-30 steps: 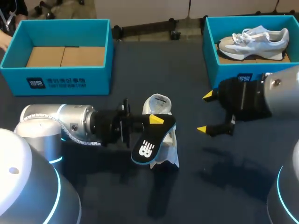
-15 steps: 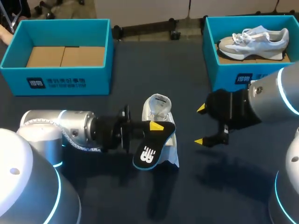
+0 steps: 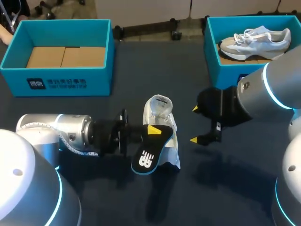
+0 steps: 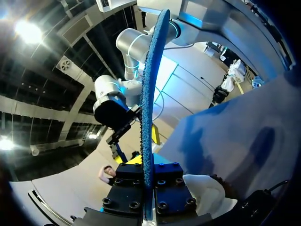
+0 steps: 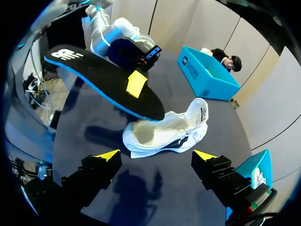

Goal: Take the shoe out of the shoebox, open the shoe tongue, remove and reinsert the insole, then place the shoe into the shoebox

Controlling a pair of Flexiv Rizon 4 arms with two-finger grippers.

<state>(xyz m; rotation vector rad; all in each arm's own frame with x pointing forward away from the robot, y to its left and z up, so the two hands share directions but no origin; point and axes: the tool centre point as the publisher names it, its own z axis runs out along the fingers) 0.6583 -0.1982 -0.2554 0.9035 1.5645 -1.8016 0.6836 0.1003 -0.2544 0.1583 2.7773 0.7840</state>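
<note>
The left jaws clamp the black insole (image 3: 149,153) over the white shoe (image 3: 160,110) on the table (image 3: 141,70); the right jaws, at the shoe's 3 o'clock, stand apart.

The surface (image 3: 141,70) is dark navy, close to black, matte and plain, and it fills nearly the whole head view from the far edge to the near one. Light comes from above without hard glare. Soft, blurred shadows lie on the near half, deepest at the middle and toward the right. In the right wrist view the surface (image 5: 174,87) has a dull grey sheen. In the left wrist view it (image 4: 235,127) catches more light and carries a long dark shadow.
</note>
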